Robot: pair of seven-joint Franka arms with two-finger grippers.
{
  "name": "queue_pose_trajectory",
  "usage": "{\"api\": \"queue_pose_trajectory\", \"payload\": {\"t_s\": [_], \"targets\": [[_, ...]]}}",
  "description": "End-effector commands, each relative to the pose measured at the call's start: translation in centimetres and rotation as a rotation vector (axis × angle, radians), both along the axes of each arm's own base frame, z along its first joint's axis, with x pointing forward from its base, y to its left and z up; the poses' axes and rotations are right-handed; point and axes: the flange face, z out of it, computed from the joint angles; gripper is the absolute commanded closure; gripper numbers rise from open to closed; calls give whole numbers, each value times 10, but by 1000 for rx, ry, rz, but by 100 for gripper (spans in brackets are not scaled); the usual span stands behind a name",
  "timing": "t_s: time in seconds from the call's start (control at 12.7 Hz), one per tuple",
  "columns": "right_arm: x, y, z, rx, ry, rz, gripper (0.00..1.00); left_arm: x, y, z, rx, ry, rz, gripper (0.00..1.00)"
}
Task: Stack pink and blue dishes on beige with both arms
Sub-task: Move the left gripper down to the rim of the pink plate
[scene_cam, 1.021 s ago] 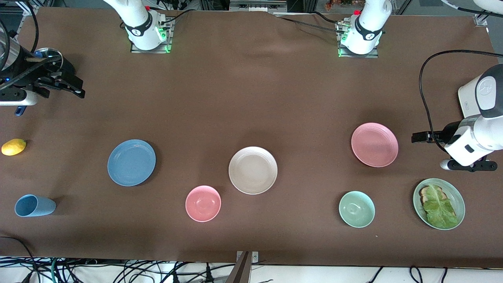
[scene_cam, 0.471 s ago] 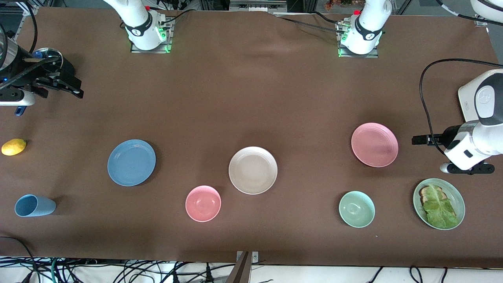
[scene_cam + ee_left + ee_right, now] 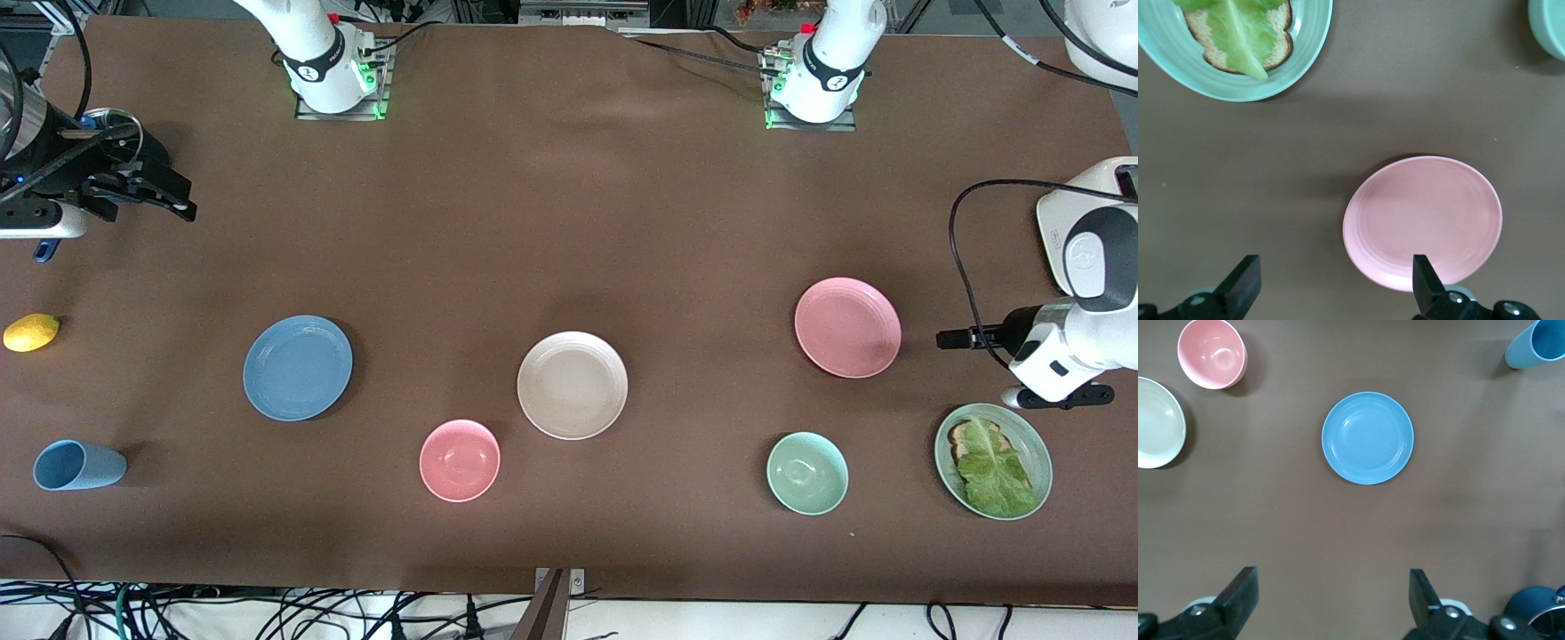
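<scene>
The blue plate [image 3: 298,367] [image 3: 1367,438] lies toward the right arm's end. The beige plate [image 3: 573,385] [image 3: 1158,421] is at mid-table, and the pink plate [image 3: 847,327] [image 3: 1423,221] is toward the left arm's end. All three are bare and lie apart. My left gripper [image 3: 956,339] [image 3: 1335,267] hangs open and empty over the cloth just beside the pink plate's rim. High over the table edge at the right arm's end, my right gripper [image 3: 178,201] [image 3: 1331,580] is open and holds nothing, well short of the blue plate.
A pink bowl [image 3: 460,460] and a green bowl [image 3: 807,473] sit nearer the front camera than the plates. A green plate [image 3: 1031,440] with lettuce and toast lies by the left arm. A blue cup [image 3: 78,465] standing upright and a lemon [image 3: 31,332] are at the right arm's end.
The left arm's wrist and gripper have drifted toward the lettuce plate, still beside the pink plate. The right gripper has barely shifted. No plate has moved.
</scene>
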Motion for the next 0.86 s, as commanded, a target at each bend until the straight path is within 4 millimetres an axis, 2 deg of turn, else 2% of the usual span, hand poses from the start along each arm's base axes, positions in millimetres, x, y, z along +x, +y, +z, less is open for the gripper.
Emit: {"api": "queue_pose_trajectory", "payload": {"t_s": [0.0, 0.08, 0.31, 0.47, 0.63, 0.79], "targets": [[-1, 1, 6, 20, 3, -5, 0, -16, -6, -36, -1, -36, -22, 0], [-1, 1, 6, 20, 3, -5, 0, -25, -9, -53, -3, -32, -27, 0], [-1, 0, 6, 20, 3, -5, 0, -43, -9, -87, -12, -43, -69, 0], [-1, 0, 6, 20, 3, 0, 0, -62, -1, -110, -16, -55, -75, 0], [-1, -2, 6, 20, 4, 0, 0, -68, 0, -118, -21, -54, -98, 0], [-1, -3, 5, 20, 5, 0, 0, -74, 11, -130, -27, -38, -84, 0]]}}
